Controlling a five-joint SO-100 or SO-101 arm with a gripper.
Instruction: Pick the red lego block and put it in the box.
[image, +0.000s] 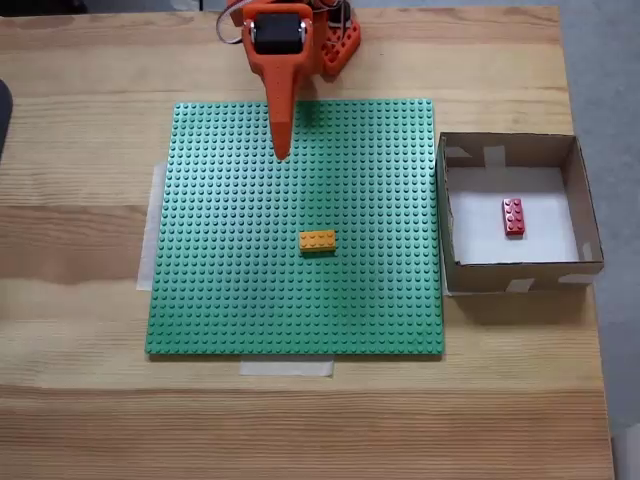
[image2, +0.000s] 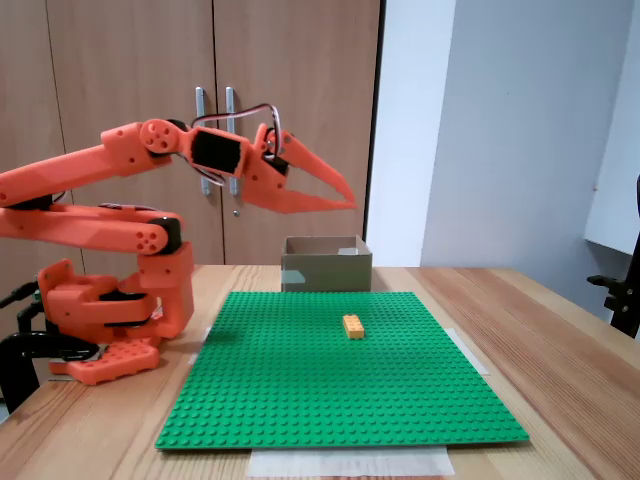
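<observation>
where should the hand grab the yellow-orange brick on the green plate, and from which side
Probably from straight above, closing on its two long sides. The yellow-orange brick lies flat and studs-up on the green baseplate, long axis running left-right in the view from above, so the narrow width fits between the fingers. Nothing stands beside it, leaving room for both fingers. The hand is up in the air, well clear of the plate.

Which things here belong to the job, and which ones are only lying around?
Job: red lego block, lying inside the box; gripper, raised and shut.
Lying about: yellow-orange brick, green baseplate, tape strip.
</observation>
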